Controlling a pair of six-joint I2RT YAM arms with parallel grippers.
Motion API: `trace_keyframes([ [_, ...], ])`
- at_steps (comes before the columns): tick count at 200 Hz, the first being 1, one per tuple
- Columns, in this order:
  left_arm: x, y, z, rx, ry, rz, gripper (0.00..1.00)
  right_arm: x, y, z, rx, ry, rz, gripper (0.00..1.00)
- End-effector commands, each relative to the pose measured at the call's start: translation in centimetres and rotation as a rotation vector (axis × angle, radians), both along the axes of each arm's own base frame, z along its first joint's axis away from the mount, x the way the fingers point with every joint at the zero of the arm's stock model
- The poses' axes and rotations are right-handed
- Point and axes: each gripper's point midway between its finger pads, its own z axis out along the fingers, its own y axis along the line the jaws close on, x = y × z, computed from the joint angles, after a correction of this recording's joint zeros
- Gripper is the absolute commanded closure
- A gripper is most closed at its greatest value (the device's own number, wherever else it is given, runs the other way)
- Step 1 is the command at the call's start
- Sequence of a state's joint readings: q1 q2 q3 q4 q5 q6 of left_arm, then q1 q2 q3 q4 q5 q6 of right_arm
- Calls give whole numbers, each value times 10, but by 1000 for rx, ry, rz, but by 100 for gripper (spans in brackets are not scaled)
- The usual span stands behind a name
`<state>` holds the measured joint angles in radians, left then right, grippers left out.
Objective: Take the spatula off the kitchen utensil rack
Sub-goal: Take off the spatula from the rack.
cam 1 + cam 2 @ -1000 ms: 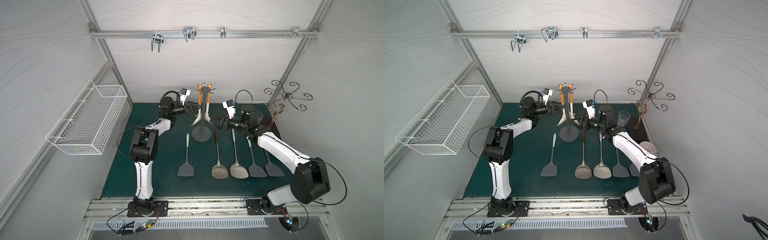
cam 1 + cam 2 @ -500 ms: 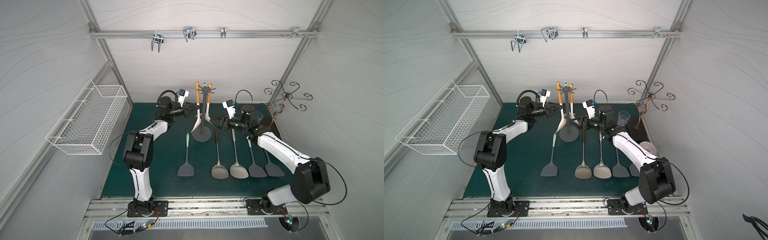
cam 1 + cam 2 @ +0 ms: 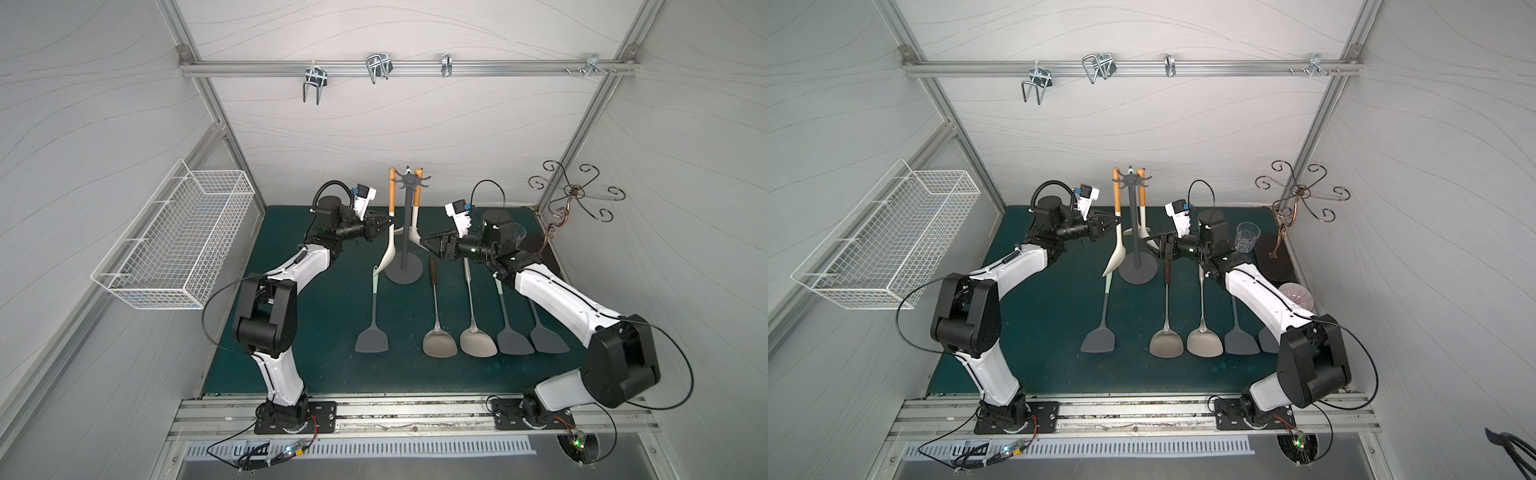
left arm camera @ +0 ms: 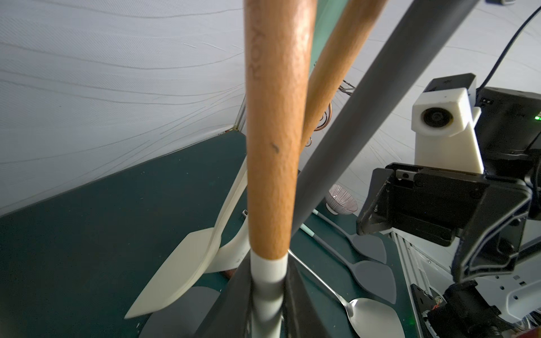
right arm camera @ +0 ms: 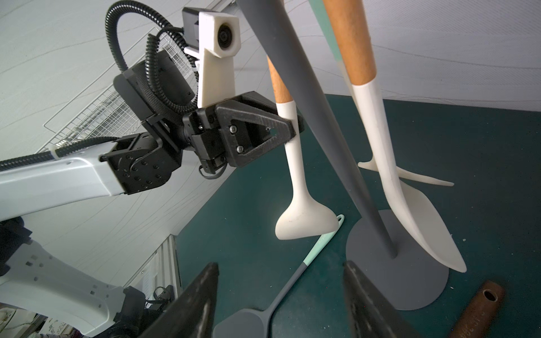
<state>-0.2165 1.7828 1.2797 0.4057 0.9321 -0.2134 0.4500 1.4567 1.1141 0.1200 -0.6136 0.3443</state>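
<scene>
Two wood-handled white spatulas at the kitchen utensil rack (image 3: 406, 232), one on either side of the grey pole. Rack upright at the middle back of the table (image 3: 332, 324), disc base flat on the green mat. Target spatula (image 3: 391, 195) on the left arm's side: handle top level with the crown of hooks, blade tipped a little away from the pole and clear of the mat. Hooked on or just free: cannot tell.

Left gripper (image 5: 288, 128) jaws clamped side-on around the white neck, just below the wood. Right gripper (image 3: 429, 242) jaws apart, holding nothing, close to the pole and the other spatula (image 3: 417, 203). Contact with either: cannot tell.

Step in hand, by judgement: unhooking.
- Best done by lifting straight up along the handle's line, enough to clear the hook tip, then drawing out toward the left arm's side.
- No twisting at the neck: smooth and narrow, likely to pivot in the grip.
- Worth keeping sideways pull off the pole: slim stand, probably easy to tip.
- Right jaws well placed to steady the pole if needed.
- Mind the mint-handled spatula (image 3: 375, 291) lying on the table just below the blade.
</scene>
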Motion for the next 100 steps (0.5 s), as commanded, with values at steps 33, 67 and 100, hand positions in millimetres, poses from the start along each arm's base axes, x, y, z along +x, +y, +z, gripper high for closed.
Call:
trace_keyframes([
  [33,-5,25,27,91,-84,191,100,-4,3,13,26,-20,19,32],
  [67,-7,53,26,150,4,383,100,-12,1,17,21,-19,24,32],
  [100,-22,79,25,233,79,576,100,-25,1,21,11,-11,36,27],
])
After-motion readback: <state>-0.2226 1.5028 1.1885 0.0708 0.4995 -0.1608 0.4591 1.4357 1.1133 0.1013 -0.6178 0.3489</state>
